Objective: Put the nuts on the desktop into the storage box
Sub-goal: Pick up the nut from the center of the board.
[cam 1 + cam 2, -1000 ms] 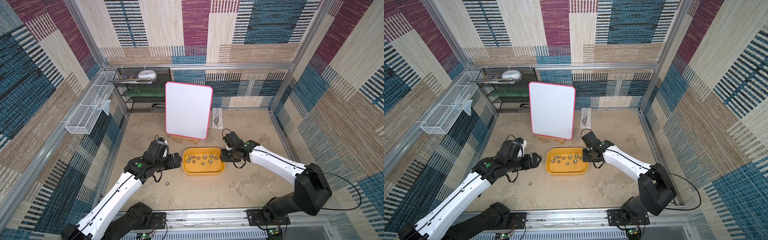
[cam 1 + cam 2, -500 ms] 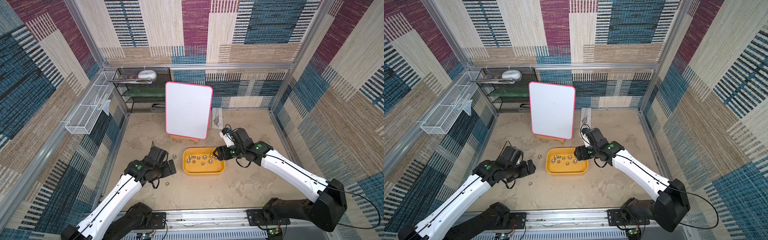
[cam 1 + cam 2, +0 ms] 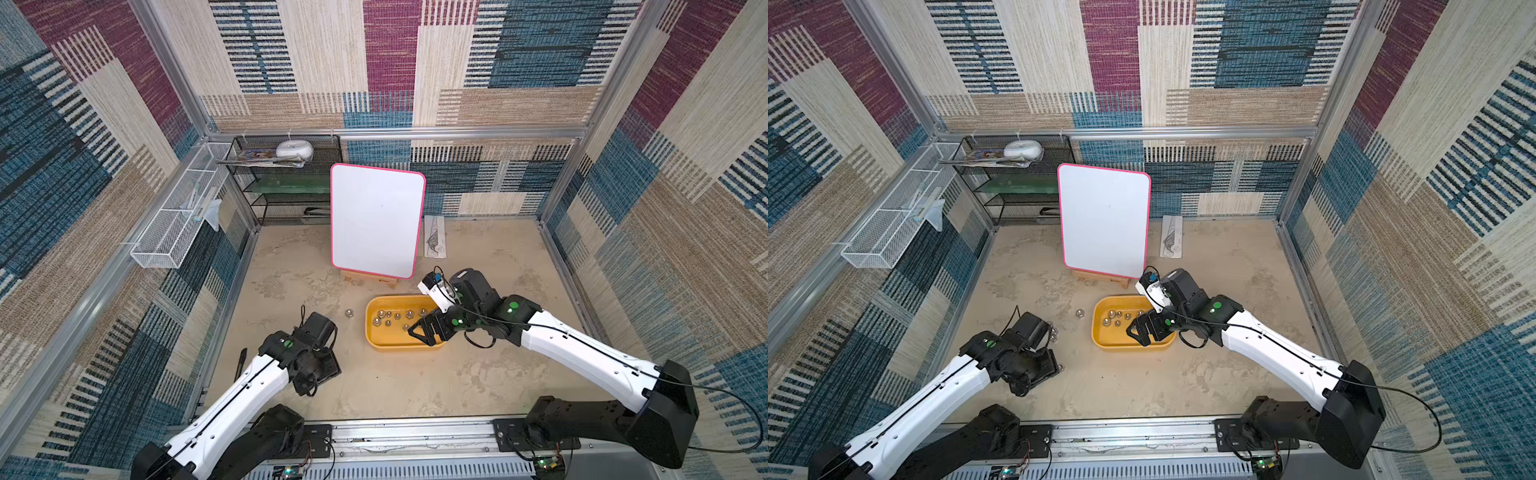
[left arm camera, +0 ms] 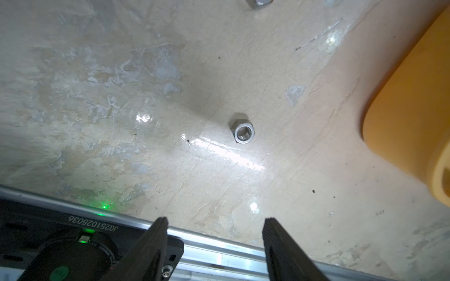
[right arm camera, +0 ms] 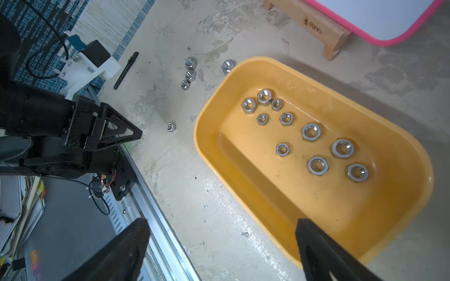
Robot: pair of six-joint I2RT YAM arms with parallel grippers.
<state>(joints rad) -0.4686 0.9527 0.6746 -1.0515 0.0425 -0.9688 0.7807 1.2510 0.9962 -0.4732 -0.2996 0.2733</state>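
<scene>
Ten nuts [image 5: 311, 131] lie in the yellow box [image 5: 219, 160]. Five more sit loose on the desk [image 5: 214, 214]: one just beside the box's corner, three in a short row, and a lone nut [image 4: 241, 131] just ahead of the left gripper [image 4: 214, 231]. That gripper hangs low with jaws apart and nothing between them, while the right gripper [image 5: 221, 223] is spread wide and empty, one finger over the box.
</scene>
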